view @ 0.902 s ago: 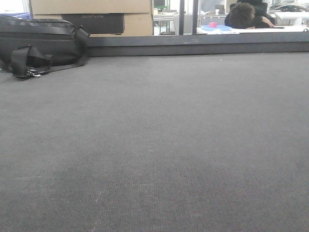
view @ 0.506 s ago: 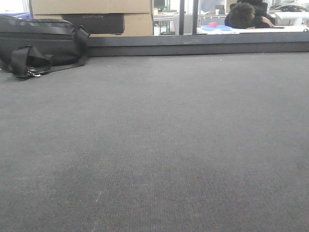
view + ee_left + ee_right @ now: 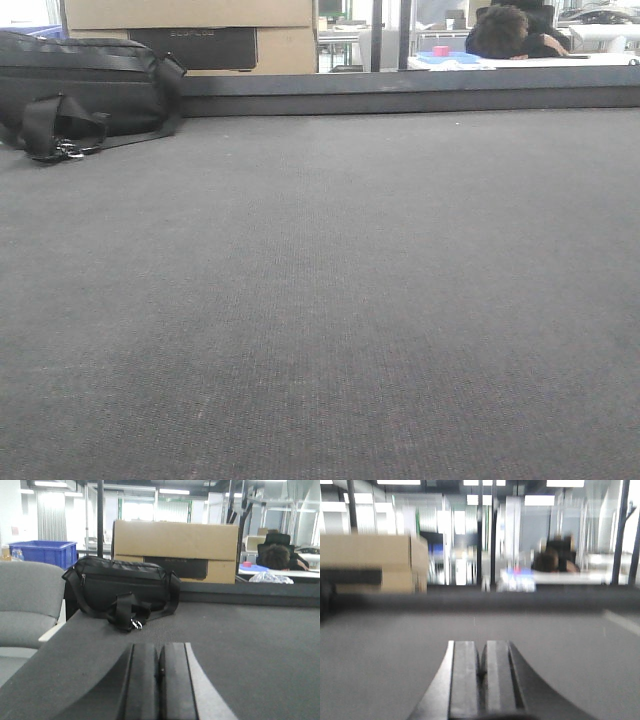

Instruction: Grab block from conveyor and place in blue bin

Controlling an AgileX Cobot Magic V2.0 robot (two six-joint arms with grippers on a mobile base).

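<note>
My left fingers [image 3: 143, 680] and right fingers [image 3: 466, 675] are pressed together, empty, over the conveyor [image 3: 320, 300]. No block shows ahead of them; the blue bin [image 3: 42, 554] stands far off to their left. I judge this the waiting step: next, open and reach.

The conveyor [image 3: 350, 300] is a wide, flat, dark grey woven belt, closed at the far side by a dark raised edge [image 3: 420, 97]. A black bag [image 3: 80, 85] lies on its far left corner, apparently against that edge, with its strap [image 3: 55, 130] trailing onto the belt.
</note>
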